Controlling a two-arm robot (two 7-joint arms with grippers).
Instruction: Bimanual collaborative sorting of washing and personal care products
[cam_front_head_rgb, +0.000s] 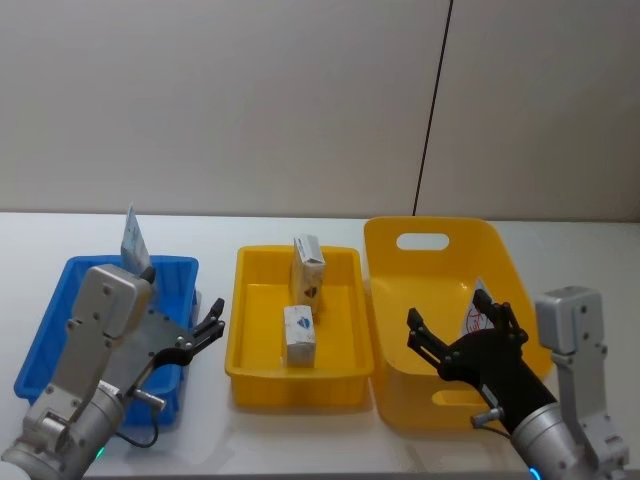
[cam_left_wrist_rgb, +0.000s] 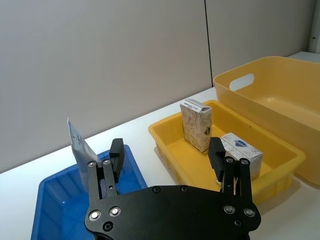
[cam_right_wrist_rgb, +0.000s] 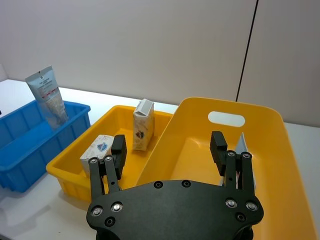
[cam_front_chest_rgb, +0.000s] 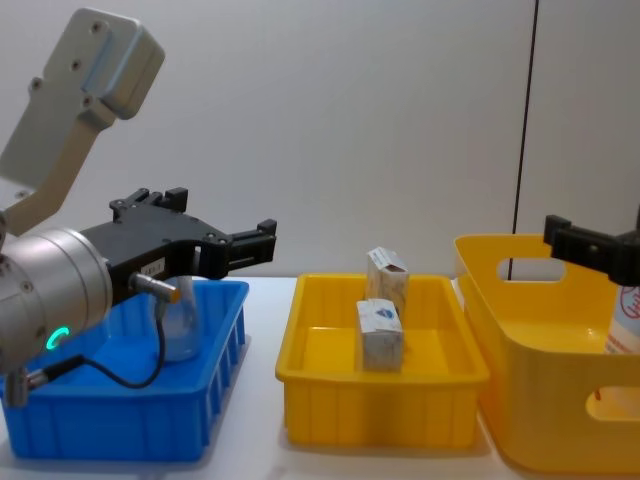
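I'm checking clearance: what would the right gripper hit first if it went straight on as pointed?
Likely the big yellow bin, at its far wall below the handle slot. The open right gripper has the tube beside one finger, seemingly off that line.

In the head view's left half, the left arm (cam_front_head_rgb: 110, 325) hides the tube (cam_front_head_rgb: 133, 238) in the blue bin (cam_front_head_rgb: 50, 330), all but its crimped end. The chest view's right edge cuts off a second tube (cam_front_chest_rgb: 627, 318) in the yellow bin (cam_front_chest_rgb: 540, 400).
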